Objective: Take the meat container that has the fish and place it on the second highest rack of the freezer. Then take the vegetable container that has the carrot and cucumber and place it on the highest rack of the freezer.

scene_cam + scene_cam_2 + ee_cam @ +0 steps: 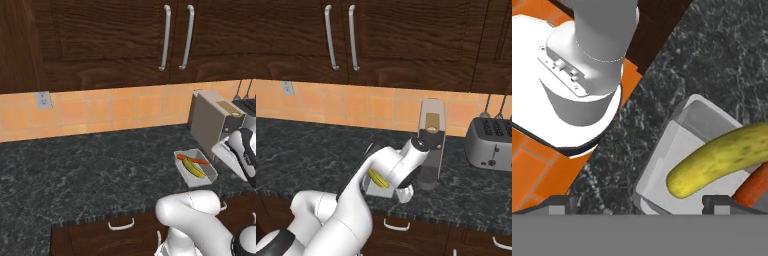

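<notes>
Vegetable container [677, 150] lies just beneath the open end effector [641, 201].

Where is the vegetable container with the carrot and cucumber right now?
The vegetable container sits on the dark counter near its front edge, at the right of the left base view, just in front of the grey coffee machine.

The bench [85, 165] is dark speckled stone, polished. Cabinets [100, 40] are dark wood with visible grain, their handles [165, 37] brushed metal. The backsplash [100, 110] is matt orange tile. The vegetable container [677, 145] looks like smooth translucent plastic; its cucumber [722, 160] has dull, pitted skin, the carrot [195, 160] smooth
</notes>
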### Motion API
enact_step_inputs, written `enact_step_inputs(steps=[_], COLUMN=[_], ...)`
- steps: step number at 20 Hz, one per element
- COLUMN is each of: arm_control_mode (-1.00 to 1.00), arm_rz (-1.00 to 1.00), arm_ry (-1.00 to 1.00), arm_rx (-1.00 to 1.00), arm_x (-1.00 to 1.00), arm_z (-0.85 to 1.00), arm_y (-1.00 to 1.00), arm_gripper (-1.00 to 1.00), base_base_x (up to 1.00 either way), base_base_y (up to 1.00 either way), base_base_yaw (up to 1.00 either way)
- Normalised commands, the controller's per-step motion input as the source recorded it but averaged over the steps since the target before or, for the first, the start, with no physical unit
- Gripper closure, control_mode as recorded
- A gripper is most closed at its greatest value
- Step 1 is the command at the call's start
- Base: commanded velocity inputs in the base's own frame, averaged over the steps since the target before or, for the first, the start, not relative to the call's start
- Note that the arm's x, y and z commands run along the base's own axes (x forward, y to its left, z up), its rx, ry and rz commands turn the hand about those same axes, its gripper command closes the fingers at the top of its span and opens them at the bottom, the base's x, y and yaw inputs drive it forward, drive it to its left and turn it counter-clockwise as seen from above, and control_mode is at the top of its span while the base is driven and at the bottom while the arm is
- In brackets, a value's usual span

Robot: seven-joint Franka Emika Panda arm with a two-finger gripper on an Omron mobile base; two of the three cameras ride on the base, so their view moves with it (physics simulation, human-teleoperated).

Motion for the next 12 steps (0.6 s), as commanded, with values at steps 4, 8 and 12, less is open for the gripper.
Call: enact_step_inputs(steps=[4,8,12], arm_control_mode=[-1.00,-1.00,-1.00], arm_rz=[0.07,0.01,0.03], arm_ry=[0.00,0.00,0.00], arm_rx=[0.01,0.00,0.00], arm_x=[0.08,0.00,0.00], arm_z=[-0.37,-0.21,-0.09], arm_y=[0.05,0.12,0.13], arm_gripper=[-1.00,-1.00,-1.00], base_base_x=[0.00,0.00,0.00], base_base_y=[0.00,0.00,0.00], base_base_yaw=[0.00,0.00,0.00])
